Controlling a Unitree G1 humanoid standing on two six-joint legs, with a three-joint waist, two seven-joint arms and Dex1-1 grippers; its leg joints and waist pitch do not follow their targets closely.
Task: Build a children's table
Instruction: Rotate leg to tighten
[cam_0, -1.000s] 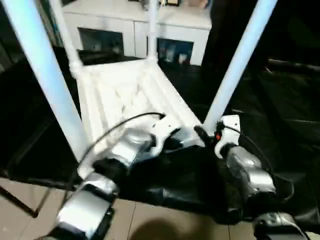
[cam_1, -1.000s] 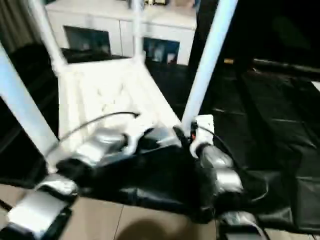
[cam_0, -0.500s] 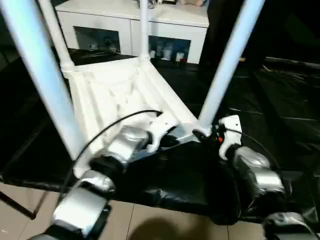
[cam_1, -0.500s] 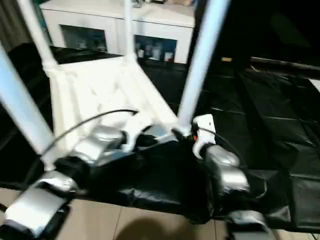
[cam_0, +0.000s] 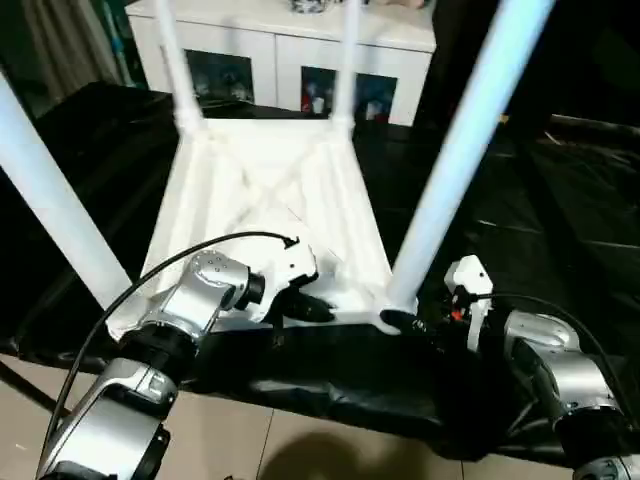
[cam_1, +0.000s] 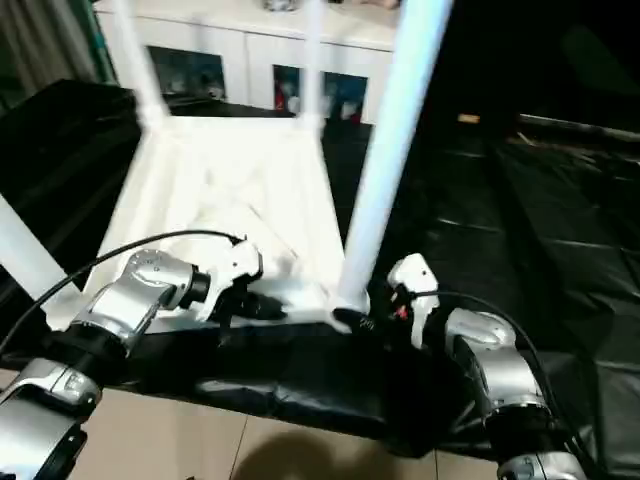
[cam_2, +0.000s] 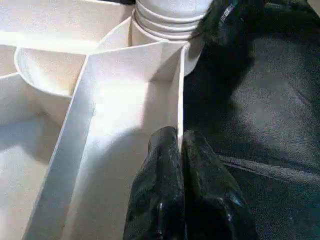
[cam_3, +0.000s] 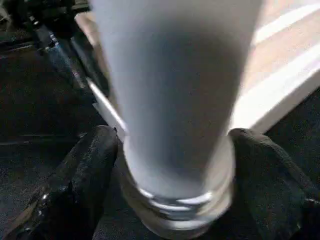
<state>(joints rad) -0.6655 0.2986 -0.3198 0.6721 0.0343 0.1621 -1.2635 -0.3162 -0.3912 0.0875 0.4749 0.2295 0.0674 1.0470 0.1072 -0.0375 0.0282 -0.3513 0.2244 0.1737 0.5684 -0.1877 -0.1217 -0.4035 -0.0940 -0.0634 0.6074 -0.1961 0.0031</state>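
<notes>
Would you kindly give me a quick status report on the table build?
Left gripper shut on the table's near rim. Right gripper straddling the near-right leg at its base. Children's table upside down, four legs up. Nothing in the way.

A white cabinet (cam_0: 300, 40) (glass doors) stands behind the black-covered work table (cam_0: 560, 200); beige floor tiles (cam_0: 300, 445) lie before the table.

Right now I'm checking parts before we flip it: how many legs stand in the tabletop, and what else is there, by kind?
Table legs: 4
Tabletop, underside up: 1
Work table, black-covered: 1
Cabinet, white: 1
Robot grippers, left gripper and right gripper: 2
Total: 9
</notes>
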